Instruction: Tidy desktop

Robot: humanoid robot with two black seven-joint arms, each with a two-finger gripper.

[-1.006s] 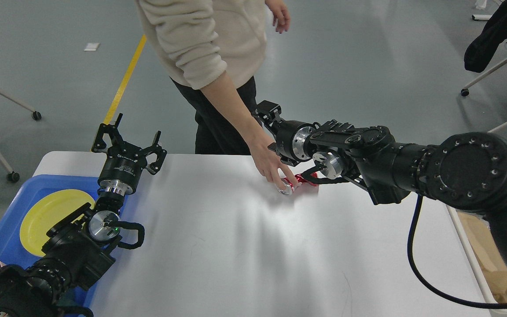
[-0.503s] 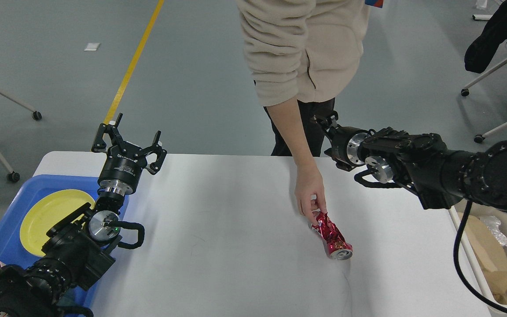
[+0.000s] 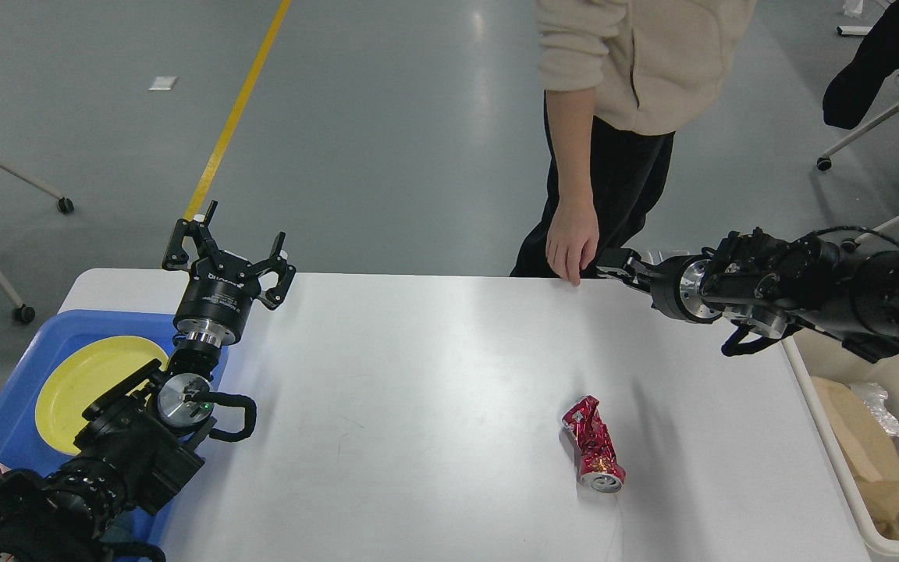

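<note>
Crushed red can lying on desktop; left gripper spread, right gripper (state indiscernible) beside person's hand.

Bright, sharp picture; soft overhead glare on the desktop.

A single head view looks forward and down from above the near edge of the desktop, taking in its whole width at middling range, the left arm entering from the near left corner and the right arm from the right side, and grey floor beyond the far edge.
</note>
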